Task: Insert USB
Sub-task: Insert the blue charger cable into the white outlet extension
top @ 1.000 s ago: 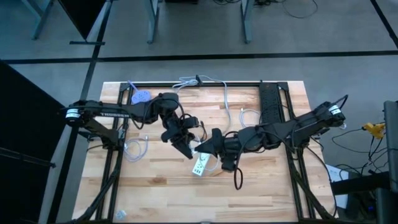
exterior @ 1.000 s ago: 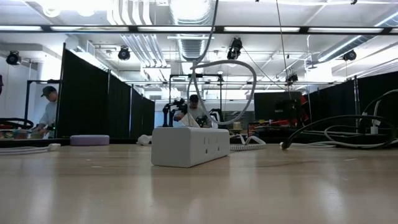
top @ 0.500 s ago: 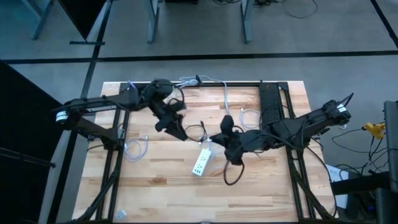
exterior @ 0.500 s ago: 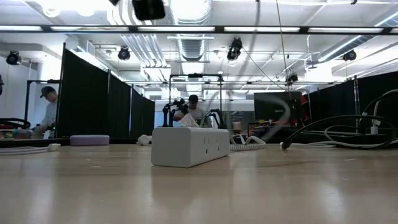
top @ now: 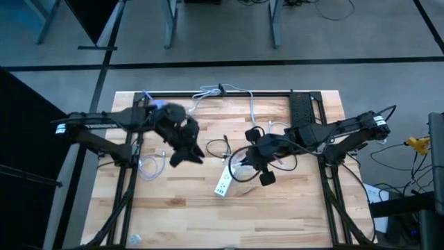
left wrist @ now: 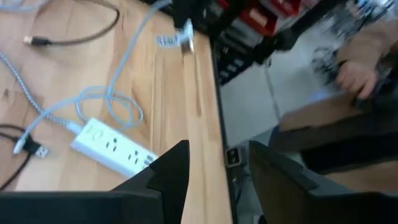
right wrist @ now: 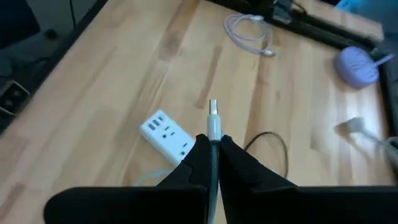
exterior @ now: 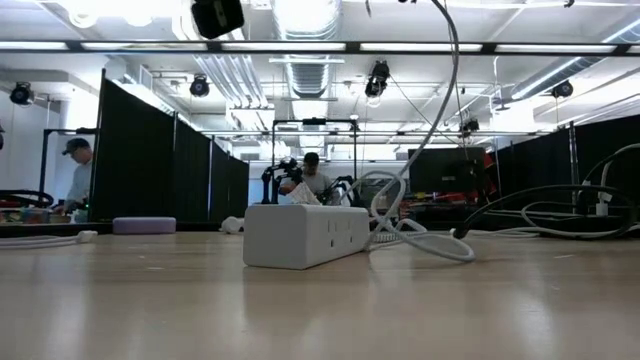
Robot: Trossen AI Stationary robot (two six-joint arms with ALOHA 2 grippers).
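Note:
A white power strip (top: 223,184) lies flat on the wooden table near its middle; it also shows in the right wrist view (right wrist: 165,134) and the low view (exterior: 305,235). My right gripper (right wrist: 212,140) hovers just right of and beyond the strip (top: 246,156), shut on a white USB plug (right wrist: 213,121). The plug's white cable (exterior: 440,80) drops in a loop to the table behind the strip. My left gripper (left wrist: 217,165) (top: 187,154) hangs open and holds nothing, left of the strip. My right gripper pinches the USB plug's white body (right wrist: 214,132) between its two fingers. The metal tip (right wrist: 213,107) sticks out past the fingertips. The fingers lie along the plug and slant down from the table's right side. The plug is lifted clear of the table, above the strip.
A purple puck (right wrist: 357,65) sits at the far left, with a coiled white cable (right wrist: 252,28) near it. A black cable (left wrist: 37,40) lies beside the strip. A long black power bar (top: 302,114) runs along the far right. A person's hand (left wrist: 354,74) shows beyond the table.
My left gripper has opened and drawn away from the strip toward the table's left. My right gripper, still shut on the plug, has rolled and shifted toward the right. The cable loop that stood high above the strip now hangs down onto the table.

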